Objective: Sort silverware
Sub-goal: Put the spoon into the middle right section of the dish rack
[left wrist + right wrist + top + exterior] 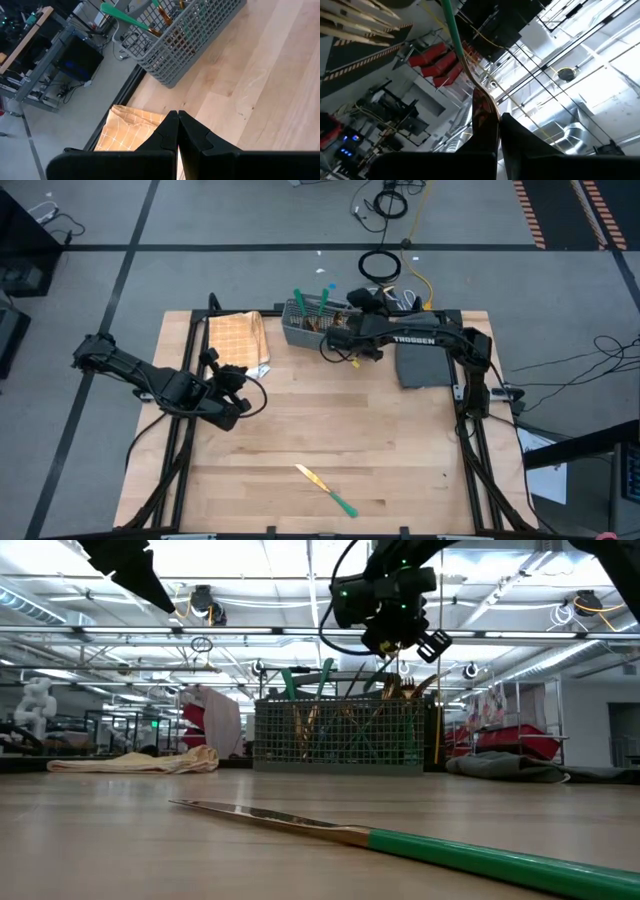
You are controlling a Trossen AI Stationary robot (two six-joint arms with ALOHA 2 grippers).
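A grey slotted basket stands at the table's far edge with several pieces of silverware upright in it, some teal handles up, others gold ends up. A knife with a gold blade and a teal handle lies flat near the table's front edge. My right gripper hangs just above the basket's right end, shut on one piece of silverware. My left gripper is shut on nothing. It hovers over the table's left side, near the tan cloth. My right gripper pinches the piece's gold end between its two fingers. They reach in about level from the table's right side. The teal handle sticks out past the fingertips, in line with them. The piece is lifted clear of the table.
A tan checked cloth lies crumpled at the far left, next to the basket. A dark grey pad lies at the far right, under my right arm. Bare wood stretches across the table's middle and front.
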